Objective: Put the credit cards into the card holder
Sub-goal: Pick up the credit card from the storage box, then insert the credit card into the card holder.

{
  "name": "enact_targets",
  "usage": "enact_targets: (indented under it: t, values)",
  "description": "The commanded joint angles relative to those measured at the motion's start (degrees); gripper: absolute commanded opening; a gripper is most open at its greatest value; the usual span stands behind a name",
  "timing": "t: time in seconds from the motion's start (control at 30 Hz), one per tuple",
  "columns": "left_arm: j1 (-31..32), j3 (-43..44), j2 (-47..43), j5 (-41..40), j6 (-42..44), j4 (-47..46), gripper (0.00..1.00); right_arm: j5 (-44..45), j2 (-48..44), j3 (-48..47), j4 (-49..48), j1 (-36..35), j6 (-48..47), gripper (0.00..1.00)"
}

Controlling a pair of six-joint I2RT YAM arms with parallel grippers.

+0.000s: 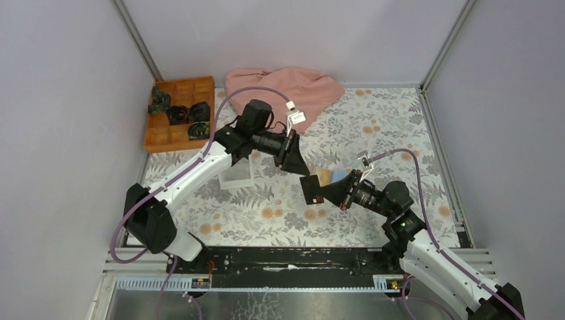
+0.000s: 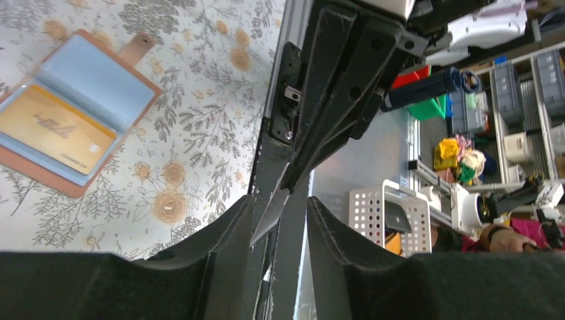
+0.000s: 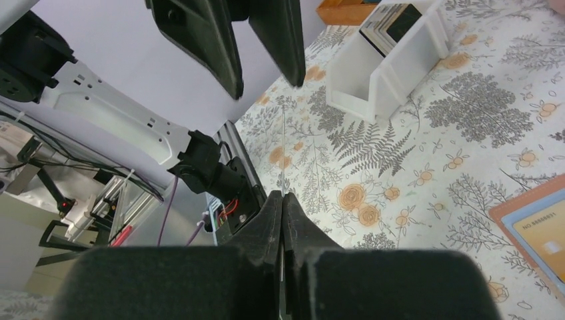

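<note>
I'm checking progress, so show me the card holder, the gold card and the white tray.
card holder (image 2: 100, 80), left wrist view, on its empty blue sleeve.
gold card (image 2: 56, 130), left wrist view, on its face.
white tray (image 3: 400, 75), right wrist view, on its near wall.

An orange wooden box (image 1: 166, 137) with dark things (image 1: 178, 115) inside sits at the far left. A pink cloth (image 1: 283, 90) lies next to it. A white box (image 1: 238, 177) stands on the flowery tablecloth (image 1: 390, 127).

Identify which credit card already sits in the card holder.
The gold card, flat in a pocket of the open card holder; the other card is pinched edge-on in the right gripper's shut jaws.
</note>
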State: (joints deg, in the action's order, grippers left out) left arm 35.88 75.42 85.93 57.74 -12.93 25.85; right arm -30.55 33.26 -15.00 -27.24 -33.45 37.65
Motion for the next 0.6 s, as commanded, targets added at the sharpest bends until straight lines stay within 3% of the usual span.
enact_targets:
  t: [0.0,0.33,0.57]
  values:
    - [-3.07,-3.7,-2.04,-1.62,-9.82,-13.95,0.45,2.32,-1.86,0.45,-1.14,-0.39,1.15,0.0]
    - [-5.56,-16.64,-10.35,-23.13,-22.96,-31.01,0.54,8.24,-3.0,-2.01,2.1,-0.4,0.59,0.0]
    - [-5.6,-28.03,-16.59,-28.89,-27.79,-43.91,0.55,12.38,-2.43,-2.09,1.04,-0.39,1.72,0.0]
